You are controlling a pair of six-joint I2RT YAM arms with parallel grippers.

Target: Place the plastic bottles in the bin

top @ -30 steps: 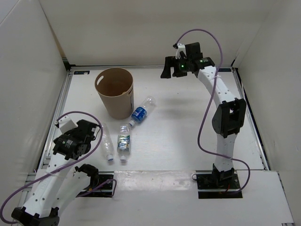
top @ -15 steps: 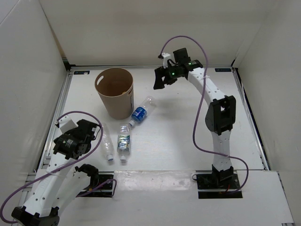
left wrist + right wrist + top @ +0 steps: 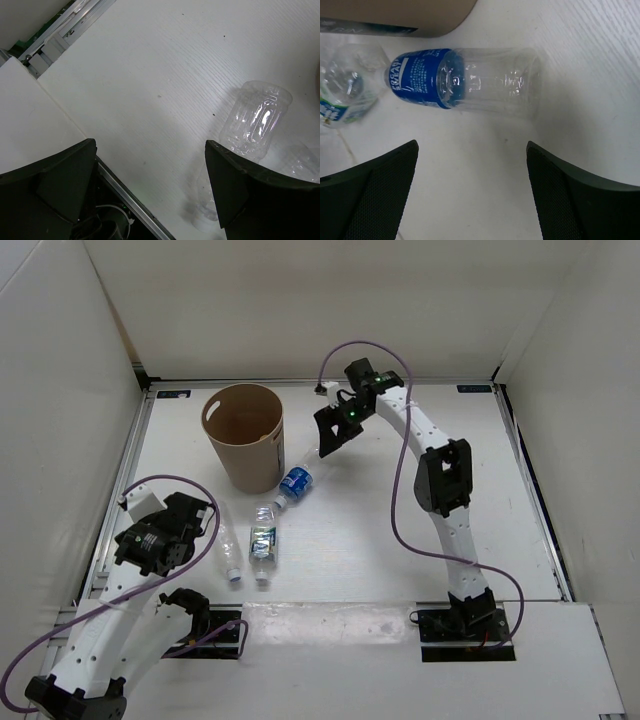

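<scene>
Black right pincer (image 3: 471, 145) spread wide, empty, near blue-label bottle (image 3: 465, 82), left pincer (image 3: 150, 145) likewise wide, empty.

Plain white walls (image 3: 300, 300) are enclosing a white table (image 3: 380, 540) on three sides — metal rails (image 3: 128, 470) are running along its edges, and soft even light is falling.

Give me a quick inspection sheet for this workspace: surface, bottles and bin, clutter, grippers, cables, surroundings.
Surface: white table, a few tiny specks.
Job's things: tan bin upright; blue-label bottle, green-blue-label bottle and plain clear bottle lying outside it; orange bottle not seen.
Clutter: nothing seen.
Grippers: left gripper open, empty; right gripper open above the blue-label bottle.
Cables: purple cables loop off both arms.
Surroundings: white walls on three sides.
</scene>
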